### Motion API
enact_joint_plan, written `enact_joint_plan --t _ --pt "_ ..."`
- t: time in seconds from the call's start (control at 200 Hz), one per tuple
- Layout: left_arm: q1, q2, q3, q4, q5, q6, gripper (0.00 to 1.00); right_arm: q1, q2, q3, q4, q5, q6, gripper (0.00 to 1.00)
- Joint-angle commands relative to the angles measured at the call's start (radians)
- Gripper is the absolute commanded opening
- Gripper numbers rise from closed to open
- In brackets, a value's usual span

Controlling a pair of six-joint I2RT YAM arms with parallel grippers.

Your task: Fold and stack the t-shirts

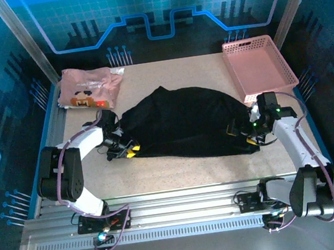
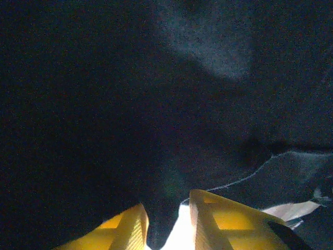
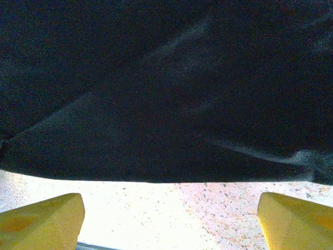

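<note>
The left end effector (image 2: 169, 229) is straddling a black t-shirt (image 1: 179, 120) fold, narrowly parted, while the right end effector (image 3: 169, 219) is hovering, spread wide, at its edge.

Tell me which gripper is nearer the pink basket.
Right. The right gripper is close in front of the pink basket, at the black shirt's right edge; the left gripper is far off at its left edge.

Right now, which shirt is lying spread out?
The black shirt, spread wide in the middle; the pink shirt sits folded in the far left corner.
</note>
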Motion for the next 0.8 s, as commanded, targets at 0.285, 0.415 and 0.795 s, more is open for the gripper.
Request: enact_joint_plan --t 0.285,0.415,0.795 --pt "0.005 -0.036 0.028 -0.029 0.036 -0.002 0.00 0.017 0.009 -0.004 -0.004 0.000 -0.001 0.88" --pt "0.005 -0.050 0.055 -0.061 0.049 0.011 0.04 0.016 0.008 -0.005 -0.008 -0.004 -0.005 0.88" --pt "0.008 -0.048 0.053 -0.056 0.067 0.004 0.16 0.019 0.006 -0.009 -0.011 -0.009 -0.012 0.88"
